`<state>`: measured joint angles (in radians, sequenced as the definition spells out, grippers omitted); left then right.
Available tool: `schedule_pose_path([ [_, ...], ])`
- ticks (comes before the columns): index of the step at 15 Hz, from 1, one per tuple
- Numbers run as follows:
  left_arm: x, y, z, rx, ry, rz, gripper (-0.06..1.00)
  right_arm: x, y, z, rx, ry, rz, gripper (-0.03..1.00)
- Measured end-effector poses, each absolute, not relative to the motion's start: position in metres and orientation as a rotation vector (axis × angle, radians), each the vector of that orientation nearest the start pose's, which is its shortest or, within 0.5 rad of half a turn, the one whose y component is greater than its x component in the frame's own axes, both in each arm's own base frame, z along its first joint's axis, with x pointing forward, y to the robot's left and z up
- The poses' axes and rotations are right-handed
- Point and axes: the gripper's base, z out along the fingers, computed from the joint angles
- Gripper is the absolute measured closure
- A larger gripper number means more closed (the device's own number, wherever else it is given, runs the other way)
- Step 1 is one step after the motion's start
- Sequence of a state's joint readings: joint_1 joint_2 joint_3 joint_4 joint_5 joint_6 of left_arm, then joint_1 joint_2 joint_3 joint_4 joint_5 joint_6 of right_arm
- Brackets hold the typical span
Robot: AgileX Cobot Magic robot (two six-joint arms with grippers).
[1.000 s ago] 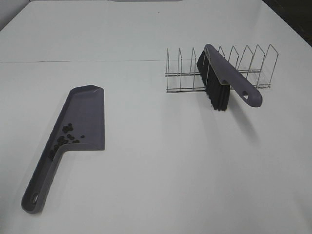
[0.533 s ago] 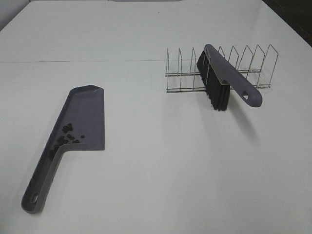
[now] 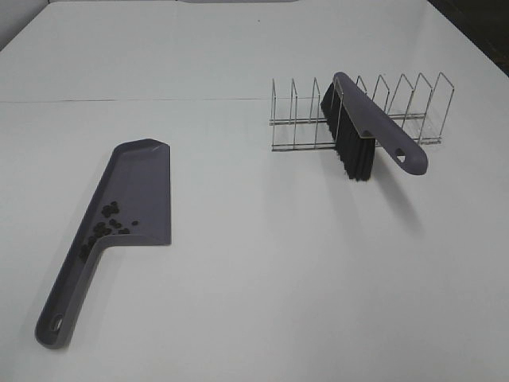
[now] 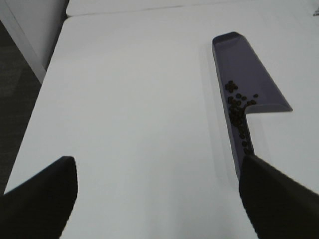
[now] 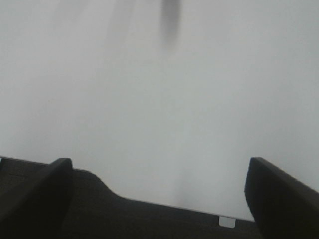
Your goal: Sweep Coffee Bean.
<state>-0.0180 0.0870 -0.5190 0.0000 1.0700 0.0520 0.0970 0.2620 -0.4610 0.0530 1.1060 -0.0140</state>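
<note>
A purple-grey dustpan (image 3: 143, 183) lies flat on the white table at the left. The coffee beans (image 3: 107, 223) sit inside it in a loose cluster near where the pan meets its long handle (image 3: 64, 306). The left wrist view shows the same dustpan (image 4: 244, 64) and beans (image 4: 237, 107). A purple-grey brush (image 3: 358, 131) with black bristles rests in a wire rack at the right. Neither gripper shows in the exterior high view. My left gripper (image 4: 159, 199) is open and empty, short of the dustpan. My right gripper (image 5: 159, 194) is open and empty over bare table.
The wire rack (image 3: 298, 147) stands at the back right with several upright dividers. The table's left edge and the dark floor (image 4: 20, 99) show in the left wrist view. A blurred dark streak (image 5: 169, 20) shows in the right wrist view.
</note>
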Motion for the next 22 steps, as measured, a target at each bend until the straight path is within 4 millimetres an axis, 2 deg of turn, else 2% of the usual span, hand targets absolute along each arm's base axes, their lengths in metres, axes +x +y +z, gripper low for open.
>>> schedule_pose_path([
  [3, -0.008, 0.0, 0.282, 0.071, 2.033, 0.021, 0.13, 0.023, 0.007, 0.261, -0.125, 2.316, 0.109, 0.17],
  [10, -0.008, 0.001, 0.282, 0.04, 2.03, 0.01, 0.13, -0.002, 0.004, 0.263, -0.122, 2.135, 0.113, 0.17],
  [22, -0.008, 0.001, 0.282, 0.039, 2.03, 0.009, 0.13, -0.004, 0.004, 0.263, -0.125, 2.124, 0.111, 0.17],
])
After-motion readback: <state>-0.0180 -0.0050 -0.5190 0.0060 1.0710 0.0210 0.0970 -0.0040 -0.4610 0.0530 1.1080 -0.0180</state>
